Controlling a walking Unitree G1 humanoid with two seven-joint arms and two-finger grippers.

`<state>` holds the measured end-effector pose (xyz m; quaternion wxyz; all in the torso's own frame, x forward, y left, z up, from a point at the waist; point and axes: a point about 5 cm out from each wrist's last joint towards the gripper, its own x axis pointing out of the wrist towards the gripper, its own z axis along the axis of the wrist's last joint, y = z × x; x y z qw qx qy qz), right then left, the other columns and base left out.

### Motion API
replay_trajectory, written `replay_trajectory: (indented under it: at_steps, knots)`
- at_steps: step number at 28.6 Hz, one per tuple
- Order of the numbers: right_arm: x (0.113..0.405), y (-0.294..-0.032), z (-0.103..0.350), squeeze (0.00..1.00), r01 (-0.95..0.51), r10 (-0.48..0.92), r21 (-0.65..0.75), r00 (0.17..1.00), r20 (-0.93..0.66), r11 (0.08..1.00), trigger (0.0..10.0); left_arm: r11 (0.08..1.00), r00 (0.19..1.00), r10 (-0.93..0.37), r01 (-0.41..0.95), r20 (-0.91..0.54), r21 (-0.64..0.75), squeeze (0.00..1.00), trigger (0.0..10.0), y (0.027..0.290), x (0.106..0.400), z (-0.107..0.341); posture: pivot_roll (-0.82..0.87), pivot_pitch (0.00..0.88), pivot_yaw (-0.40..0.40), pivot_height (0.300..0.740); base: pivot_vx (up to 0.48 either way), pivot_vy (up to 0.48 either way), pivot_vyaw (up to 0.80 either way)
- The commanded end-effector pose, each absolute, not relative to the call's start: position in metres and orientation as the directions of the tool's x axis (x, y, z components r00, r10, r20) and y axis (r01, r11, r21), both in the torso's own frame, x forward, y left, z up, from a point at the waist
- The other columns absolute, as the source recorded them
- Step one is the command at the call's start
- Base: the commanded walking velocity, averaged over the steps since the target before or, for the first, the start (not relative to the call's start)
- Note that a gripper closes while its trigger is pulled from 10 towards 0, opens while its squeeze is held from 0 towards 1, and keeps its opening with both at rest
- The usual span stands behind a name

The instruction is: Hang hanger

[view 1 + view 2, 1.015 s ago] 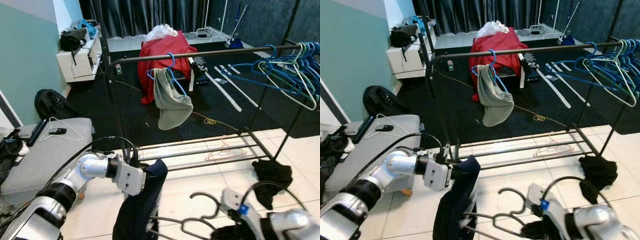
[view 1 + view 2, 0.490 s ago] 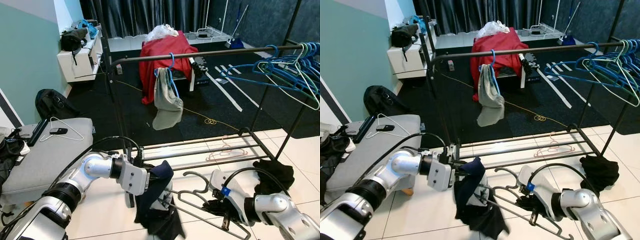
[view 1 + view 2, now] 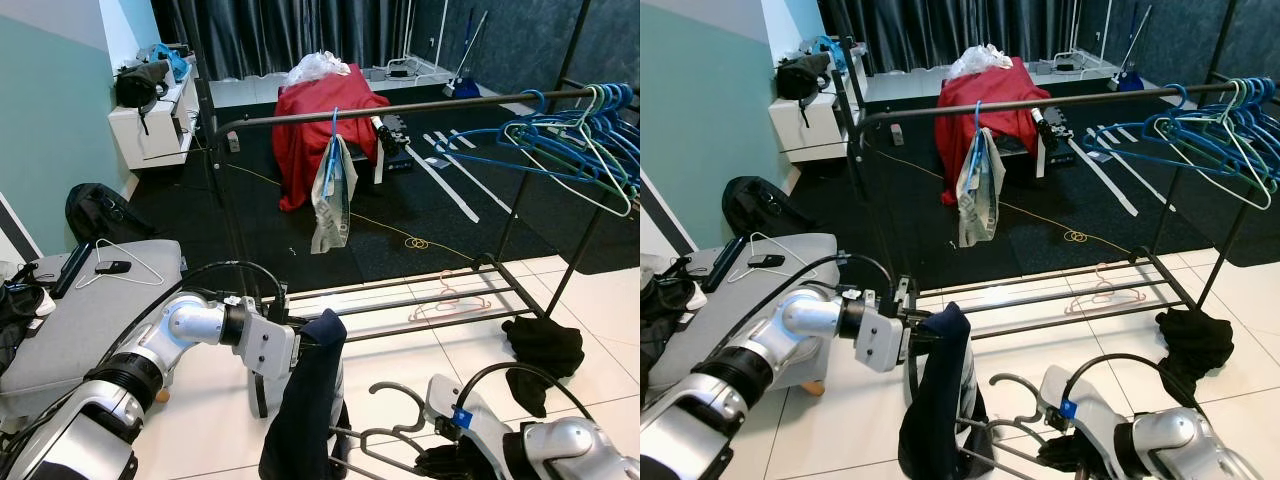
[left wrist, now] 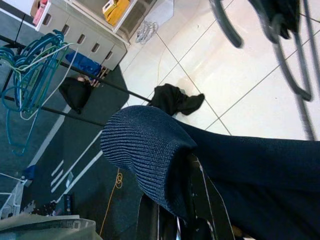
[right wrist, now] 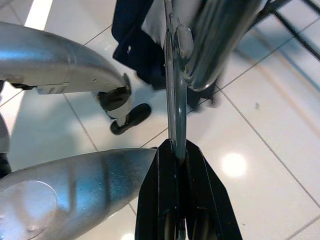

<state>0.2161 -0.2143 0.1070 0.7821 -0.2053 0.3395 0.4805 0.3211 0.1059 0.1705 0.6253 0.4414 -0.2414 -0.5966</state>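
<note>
The hanger (image 3: 395, 425) is still down low, and that's the news here: half a second back it was tipped out across the tiles between the two arms, and now its grey hook sits just above the floor beside the right gripper (image 5: 175, 150), well short of the rail (image 3: 400, 107). In the right wrist view the two black fingers are pinched tight on the thin metal bar of the hanger, so that grip looks solid. Over on the other side, the left gripper (image 4: 192, 175) is clamped onto the dark navy garment (image 3: 305, 400), fingers buried in the ribbed knit, and the cloth now drapes straight down in a long column where a moment ago it was bunched and swinging lower towards the floor. Up on the rail, the grey garment on the blue hanger (image 3: 330, 190) has swung edge-on, so it is swaying. The bunch of blue hangers (image 3: 580, 140) sits at the far right end, with plenty of bare bar between. My read: the garment is not yet seated on the hanger, so the lift to the rail is some way off.
</note>
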Motion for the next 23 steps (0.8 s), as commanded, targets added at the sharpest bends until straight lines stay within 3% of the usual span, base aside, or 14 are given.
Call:
replay_trajectory:
  at_steps: [1, 8, 13, 18, 23]
  knots:
    - [0.216, -0.214, 0.111, 0.0, -0.891, 0.62, 0.0, 0.316, -0.718, 0.454, 10.0, -0.094, 0.185, -0.958, 0.516, -0.218, 0.851, 0.0, 10.0, 0.109, 0.325, 0.178, -0.11, 0.055, 0.069, 0.74, 0.0, 0.0, 0.0]
    - [0.22, -0.223, 0.12, 0.0, -0.881, 0.594, -0.018, 0.333, -0.732, 0.472, 10.0, -0.144, 0.199, -0.936, 0.535, -0.29, 0.832, 0.0, 10.0, 0.115, 0.326, 0.172, -0.11, 0.06, 0.064, 0.74, 0.0, 0.0, 0.0]
    - [0.218, -0.229, 0.12, 0.0, -0.882, 0.584, -0.011, 0.322, -0.745, 0.472, 10.0, -0.131, 0.194, -0.943, 0.533, -0.272, 0.836, 0.0, 10.0, 0.114, 0.326, 0.174, -0.11, 0.062, 0.065, 0.74, 0.0, 0.0, 0.0]
    - [0.218, -0.244, 0.117, 0.0, -0.818, 0.477, -0.036, 0.37, -0.797, 0.574, 10.0, -0.13, 0.216, -0.934, 0.536, -0.284, 0.834, 0.0, 10.0, 0.116, 0.329, 0.174, -0.11, 0.063, 0.066, 0.74, 0.0, 0.0, 0.0]
    - [0.209, -0.249, 0.112, 0.0, -0.785, 0.428, 0.017, 0.32, -0.845, 0.62, 10.0, -0.143, 0.236, -0.92, 0.541, -0.312, 0.829, 0.0, 10.0, 0.119, 0.331, 0.172, -0.11, 0.063, 0.067, 0.74, 0.0, 0.0, 0.0]
